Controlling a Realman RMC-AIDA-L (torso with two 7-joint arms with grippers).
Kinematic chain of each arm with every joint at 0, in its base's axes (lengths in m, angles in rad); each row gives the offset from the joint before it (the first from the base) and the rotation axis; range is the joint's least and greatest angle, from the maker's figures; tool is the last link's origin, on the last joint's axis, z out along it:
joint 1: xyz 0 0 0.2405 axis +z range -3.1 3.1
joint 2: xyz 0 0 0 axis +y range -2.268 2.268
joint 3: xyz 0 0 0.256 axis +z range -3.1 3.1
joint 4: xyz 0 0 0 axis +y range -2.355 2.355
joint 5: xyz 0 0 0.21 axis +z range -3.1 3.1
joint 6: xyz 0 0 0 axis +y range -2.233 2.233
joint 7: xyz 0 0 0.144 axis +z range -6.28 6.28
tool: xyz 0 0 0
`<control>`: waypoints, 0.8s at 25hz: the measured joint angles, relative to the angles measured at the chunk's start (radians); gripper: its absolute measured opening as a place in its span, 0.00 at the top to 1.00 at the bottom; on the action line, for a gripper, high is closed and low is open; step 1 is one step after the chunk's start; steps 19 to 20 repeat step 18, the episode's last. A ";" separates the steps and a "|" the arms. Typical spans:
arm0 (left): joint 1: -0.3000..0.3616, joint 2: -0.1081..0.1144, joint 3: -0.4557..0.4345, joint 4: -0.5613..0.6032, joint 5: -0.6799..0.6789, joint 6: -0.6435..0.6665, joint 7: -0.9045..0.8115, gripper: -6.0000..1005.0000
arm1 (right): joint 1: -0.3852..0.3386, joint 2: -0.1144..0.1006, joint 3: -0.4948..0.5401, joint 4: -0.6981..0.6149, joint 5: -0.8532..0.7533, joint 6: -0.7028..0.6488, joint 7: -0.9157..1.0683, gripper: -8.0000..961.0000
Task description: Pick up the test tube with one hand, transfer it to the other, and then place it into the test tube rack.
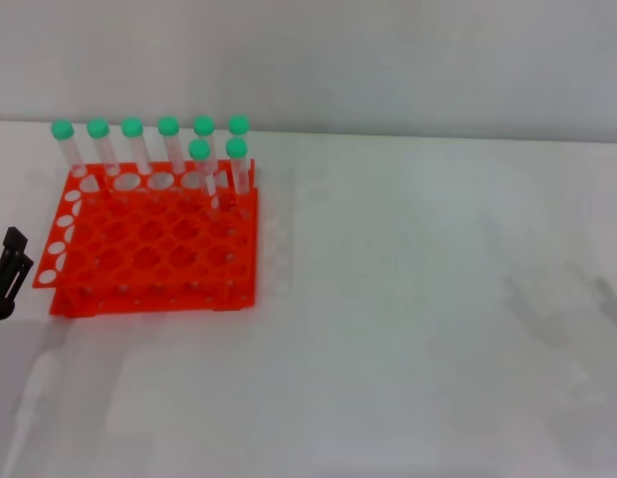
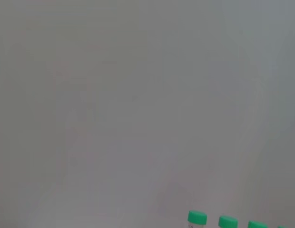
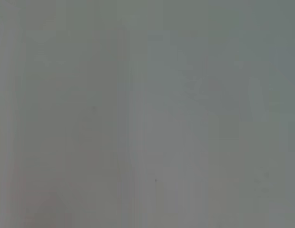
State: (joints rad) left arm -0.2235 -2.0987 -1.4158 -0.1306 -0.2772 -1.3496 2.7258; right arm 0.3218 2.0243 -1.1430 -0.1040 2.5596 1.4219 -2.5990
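The orange-red test tube rack [image 1: 139,249] stands on the white table at the left in the head view. Several green-capped test tubes [image 1: 236,164] stand upright in its back rows, two of them one row nearer. I see no tube lying loose on the table. My left gripper [image 1: 8,271] shows only as a black tip at the left edge, beside the rack's left side and apart from it, holding nothing that I can see. Some green caps [image 2: 197,217] show at the edge of the left wrist view. My right gripper is out of view.
The white table [image 1: 418,329] stretches to the right of and in front of the rack. A pale wall [image 1: 388,60] rises behind the table. The right wrist view shows only a plain grey surface.
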 joint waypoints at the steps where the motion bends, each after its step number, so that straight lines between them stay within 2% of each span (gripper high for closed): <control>1: 0.001 0.000 0.000 0.000 0.000 0.000 0.000 0.15 | 0.000 0.000 0.000 0.002 0.000 -0.001 0.000 0.12; 7: 0.003 -0.001 -0.001 0.002 -0.002 0.000 -0.010 0.15 | 0.002 0.001 0.006 0.023 0.001 -0.008 0.002 0.12; 15: 0.000 -0.001 0.000 -0.004 -0.002 -0.004 -0.031 0.15 | 0.005 0.004 0.107 0.118 0.000 0.046 0.049 0.12; 20: -0.006 -0.001 0.000 -0.005 -0.002 -0.005 -0.031 0.15 | 0.007 0.004 0.109 0.120 -0.001 0.046 0.046 0.12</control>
